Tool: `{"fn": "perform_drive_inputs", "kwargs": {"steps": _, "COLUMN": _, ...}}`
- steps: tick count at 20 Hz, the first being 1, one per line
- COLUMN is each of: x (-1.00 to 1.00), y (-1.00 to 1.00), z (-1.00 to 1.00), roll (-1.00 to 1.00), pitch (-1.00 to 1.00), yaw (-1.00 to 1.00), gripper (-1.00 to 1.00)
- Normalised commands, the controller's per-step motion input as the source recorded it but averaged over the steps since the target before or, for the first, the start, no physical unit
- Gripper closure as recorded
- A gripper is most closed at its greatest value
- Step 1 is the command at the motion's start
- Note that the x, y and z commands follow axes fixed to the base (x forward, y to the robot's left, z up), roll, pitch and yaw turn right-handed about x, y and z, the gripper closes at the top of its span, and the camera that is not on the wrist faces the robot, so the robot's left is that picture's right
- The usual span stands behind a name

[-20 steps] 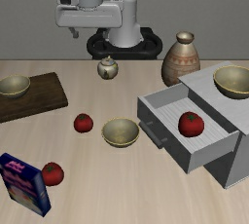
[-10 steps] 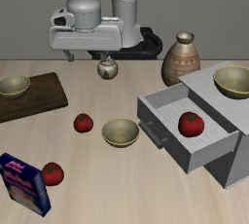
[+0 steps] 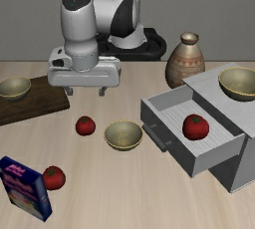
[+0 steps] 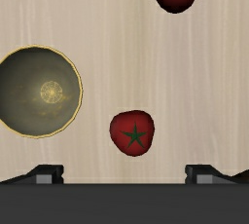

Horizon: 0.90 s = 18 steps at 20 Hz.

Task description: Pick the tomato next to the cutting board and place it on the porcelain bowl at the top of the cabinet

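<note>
The jaws are hanging wide and empty just above the tomato [image 3: 86, 125] lying on the counter [image 3: 110, 198] beside the cutting board [image 3: 35, 102]. This looks like the approach: next they need to be dropping straight down and closing.

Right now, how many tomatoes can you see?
3: one tomato by the cutting board, a second tomato beside the blue box, a third tomato in the open drawer. Others could hide deeper inside.

readable text: none showing | blue box [image 3: 26, 186]: cover print blurring into pinkish smudges, no letters coming through
</note>
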Motion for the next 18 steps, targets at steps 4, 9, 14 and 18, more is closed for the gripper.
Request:
{"fn": "perform_drive_inputs", "kwargs": {"steps": 4, "x": 0.0, "y": 0.0, "z": -1.0, "roll": 0.0, "pitch": 0.0, "yaw": 0.0, "gripper": -1.0}}
{"fn": "perform_drive_inputs", "kwargs": {"steps": 9, "x": 0.0, "y": -0.2, "z": -0.8, "roll": 0.0, "pitch": 0.0, "yaw": 0.0, "gripper": -1.0}}
{"fn": "perform_drive_inputs", "kwargs": {"steps": 14, "x": 0.0, "y": 0.0, "z": -0.4, "roll": 0.0, "pitch": 0.0, "yaw": 0.0, "gripper": 1.0}}
{"fn": "perform_drive_inputs", "kwargs": {"steps": 18, "x": 0.0, "y": 0.0, "z": 0.0, "roll": 0.0, "pitch": 0.0, "yaw": 0.0, "gripper": 1.0}}
